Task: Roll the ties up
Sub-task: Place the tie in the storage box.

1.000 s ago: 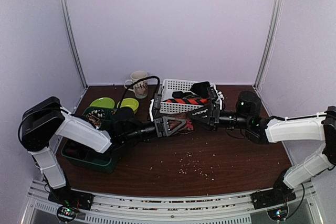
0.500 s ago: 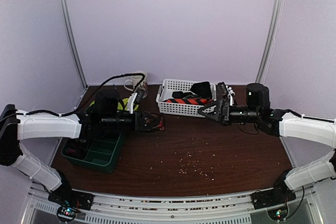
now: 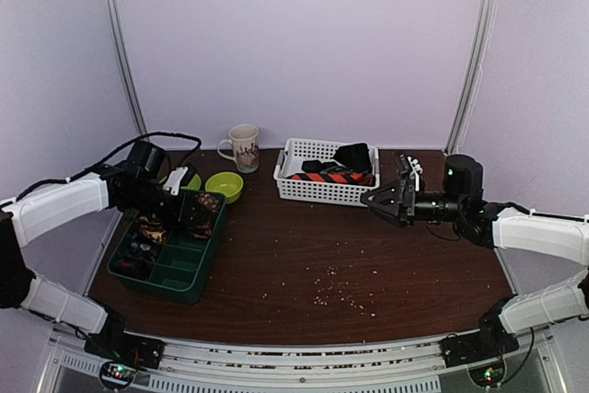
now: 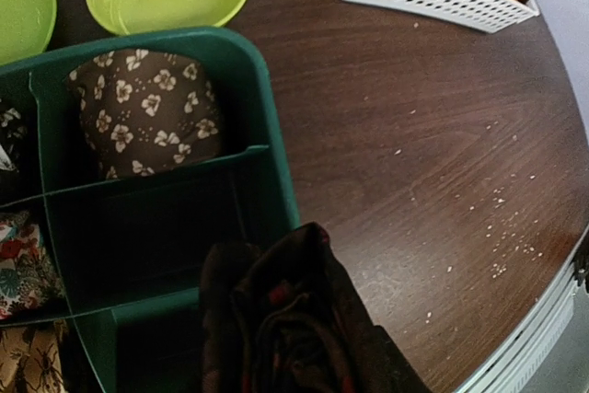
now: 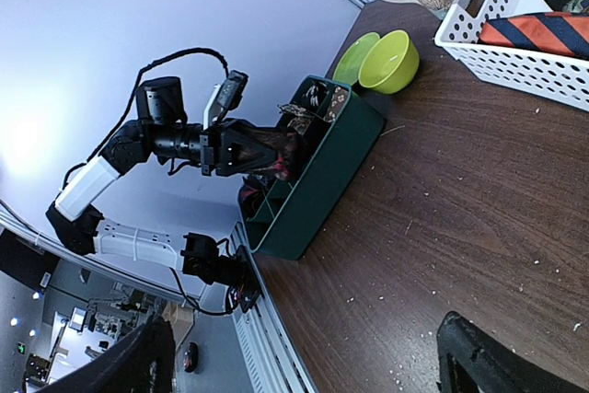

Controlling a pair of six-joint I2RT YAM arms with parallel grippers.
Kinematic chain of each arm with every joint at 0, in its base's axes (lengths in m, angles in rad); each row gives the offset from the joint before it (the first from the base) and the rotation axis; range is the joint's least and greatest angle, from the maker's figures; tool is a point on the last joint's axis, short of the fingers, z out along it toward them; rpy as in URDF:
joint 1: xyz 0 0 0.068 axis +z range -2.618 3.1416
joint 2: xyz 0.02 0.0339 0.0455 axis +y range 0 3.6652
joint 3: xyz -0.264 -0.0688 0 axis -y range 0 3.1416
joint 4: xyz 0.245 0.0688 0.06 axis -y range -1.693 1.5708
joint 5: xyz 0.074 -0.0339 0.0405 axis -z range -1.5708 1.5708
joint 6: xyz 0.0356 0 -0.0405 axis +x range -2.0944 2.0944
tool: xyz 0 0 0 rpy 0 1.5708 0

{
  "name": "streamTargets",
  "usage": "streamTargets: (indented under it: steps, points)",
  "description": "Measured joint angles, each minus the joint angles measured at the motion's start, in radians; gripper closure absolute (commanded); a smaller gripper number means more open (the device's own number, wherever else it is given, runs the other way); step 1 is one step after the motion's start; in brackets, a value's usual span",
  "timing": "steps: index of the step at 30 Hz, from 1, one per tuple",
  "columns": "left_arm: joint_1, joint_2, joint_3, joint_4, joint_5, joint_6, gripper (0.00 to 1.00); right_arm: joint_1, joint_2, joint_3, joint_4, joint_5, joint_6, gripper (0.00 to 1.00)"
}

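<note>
Now the left end effector (image 3: 191, 212) is clamped on a rolled dark brown speckled tie (image 4: 285, 324), directly above the green plastic tray (image 4: 269, 181), where a rolled flowered brown tie (image 4: 147, 117) sits. Beside the wide-apart right end effector (image 3: 382, 200), an orange-red striped tie (image 3: 333, 176) waits, apparently unrolled, in the white basket (image 3: 317, 190).

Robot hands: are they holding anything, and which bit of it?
The left gripper holds a rolled dark tie, pinched around the coil itself, above the green tray. The right gripper is open and empty.
</note>
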Motion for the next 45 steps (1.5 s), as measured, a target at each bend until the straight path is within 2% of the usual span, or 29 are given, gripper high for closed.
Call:
streamTargets:
  steps: [11, 32, 45]
  points:
    - [0.013, 0.238, 0.106, -0.056, -0.065, 0.078, 1.0, 0.0, 0.014, 0.0, 0.011, -0.016, 0.012, 0.0]
    - [0.036, 0.286, 0.204, -0.101, -0.091, 0.126, 1.0, 0.0, 0.048, 0.0, 0.029, -0.022, 0.037, 0.01]
    - [0.04, 0.345, 0.204, -0.024, -0.092, 0.126, 1.0, 0.0, 0.08, 0.0, 0.081, -0.032, 0.082, 0.0]
